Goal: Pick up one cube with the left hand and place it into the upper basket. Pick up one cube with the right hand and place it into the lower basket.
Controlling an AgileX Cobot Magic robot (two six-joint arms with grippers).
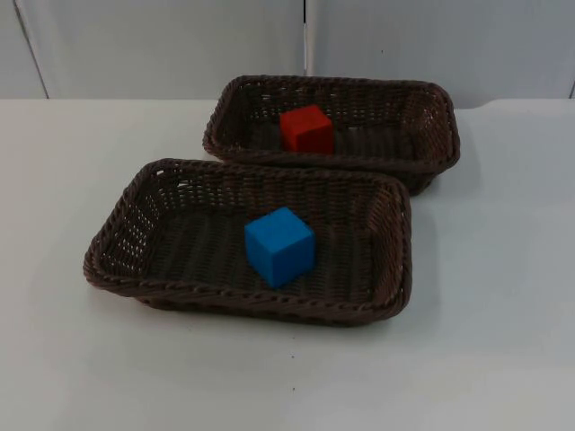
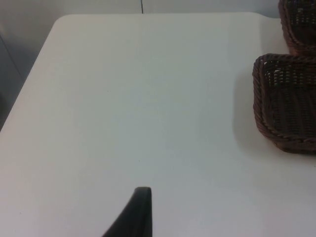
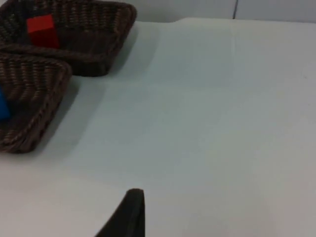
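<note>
Red cube (image 1: 306, 128) sits in upper basket (image 1: 431, 94), blue cube (image 1: 279, 246) in lower basket (image 1: 117, 269). My left gripper (image 2: 140, 207) and right gripper (image 3: 131, 210) hover over bare table, baskets well away inboard. Finger opening: can't tell.

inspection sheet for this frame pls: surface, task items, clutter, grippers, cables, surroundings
Surface: white table, no marks seen.
Job's things: red cube lies in the upper basket; blue cube lies in the lower basket. Baskets stand one behind the other, rims close.
Clutter: nothing seen.
Grippers: left gripper and right gripper each wait over bare table, away from the baskets.
Cables: nothing seen.
Surroundings: grey partition wall behind the table.
</note>
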